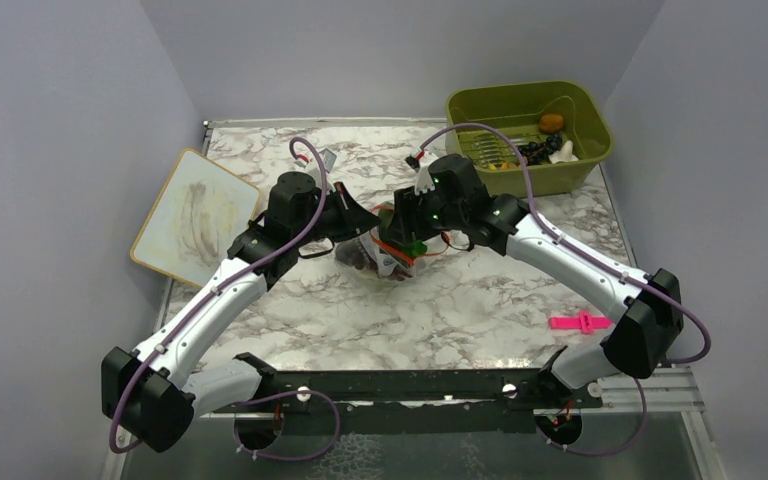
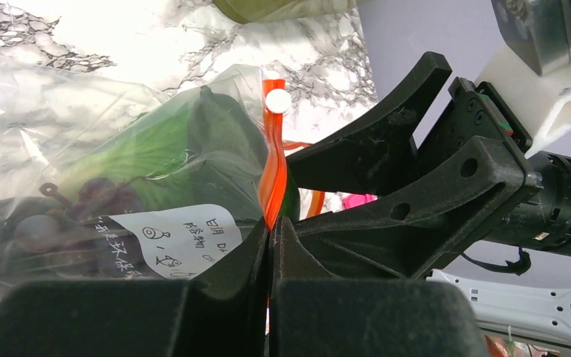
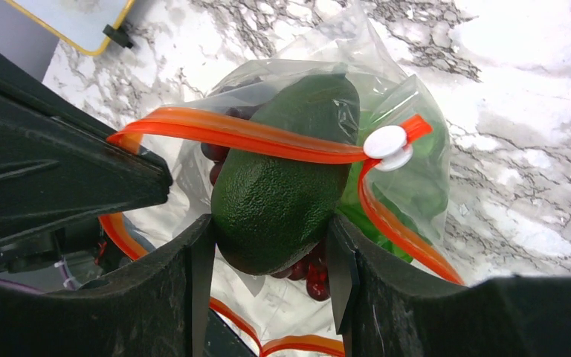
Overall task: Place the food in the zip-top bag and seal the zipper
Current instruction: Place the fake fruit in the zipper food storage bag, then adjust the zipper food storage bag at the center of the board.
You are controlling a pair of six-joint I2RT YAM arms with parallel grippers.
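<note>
The zip-top bag (image 1: pixel 385 256) lies mid-table with purple grapes (image 2: pixel 89 197) and green lettuce (image 2: pixel 156 149) inside. My left gripper (image 2: pixel 271 230) is shut on the orange-red zipper (image 2: pixel 273 171) and holds one side of the bag's mouth up. A white slider (image 3: pixel 388 145) sits at the zipper's end. My right gripper (image 3: pixel 271 245) is shut on a dark green pebbled piece (image 3: pixel 282 178). That piece pokes into the mouth between the two zipper strips (image 3: pixel 230 134), above the grapes (image 3: pixel 316 279) and beside the lettuce (image 3: pixel 409 186). Seen from above, both grippers (image 1: pixel 365 225) (image 1: pixel 407 240) meet over the bag.
An olive-green bin (image 1: pixel 580 110) at the back right holds an orange piece (image 1: pixel 551 122) and other toy foods. A small pink clip (image 1: pixel 580 323) lies near the right arm's base. A yellow-rimmed board (image 1: pixel 195 215) rests at the left.
</note>
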